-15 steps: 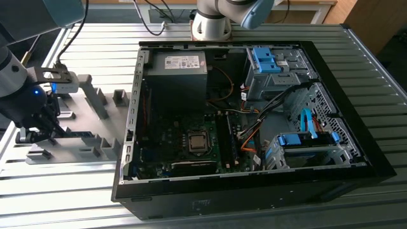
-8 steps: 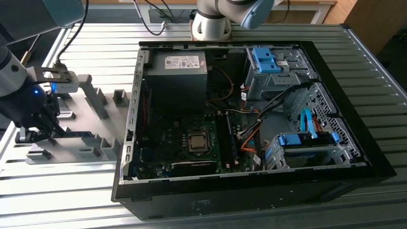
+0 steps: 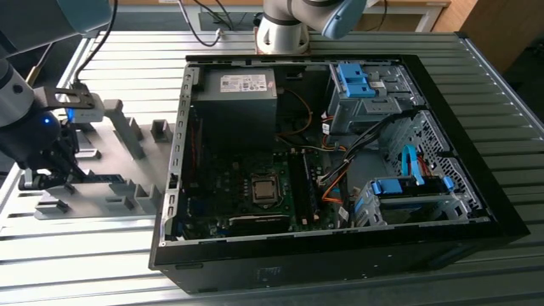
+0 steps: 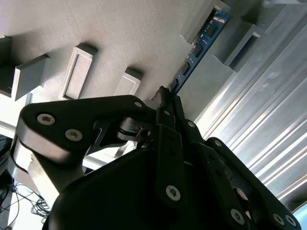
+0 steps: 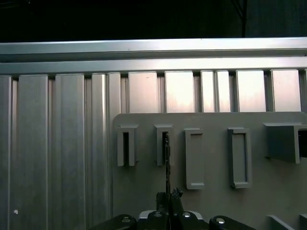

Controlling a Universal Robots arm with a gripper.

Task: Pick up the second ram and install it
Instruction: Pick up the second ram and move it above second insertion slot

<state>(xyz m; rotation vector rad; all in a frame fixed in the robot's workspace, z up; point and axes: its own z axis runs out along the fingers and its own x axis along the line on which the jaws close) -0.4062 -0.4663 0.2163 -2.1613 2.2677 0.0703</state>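
The second ram point(image 4: 197, 47) is a slim blue-green board with dark chips, held on edge just above a grey fixture plate point(image 4: 120, 28). In the first wrist view it appears edge-on as a thin dark line point(image 5: 167, 158) running over a fixture slot. My gripper point(image 4: 166, 94) is shut on the end of the board nearest it, with the black fingers pressed together around it point(image 5: 168, 195). In the exterior view the gripper point(image 3: 61, 177) hangs low over the fixture plate point(image 3: 114, 143) at the exterior view's left, with the blue board point(image 3: 102, 179) beside it.
An open computer case point(image 3: 180, 134) lies on the ribbed aluminium table point(image 3: 476, 70). Inside it are a motherboard with memory slots point(image 3: 302, 185), a power supply point(image 3: 242, 86), cables and blue drive-bay clips point(image 3: 355, 80). Grey fixture blocks point(image 3: 132, 137) rise from the plate.
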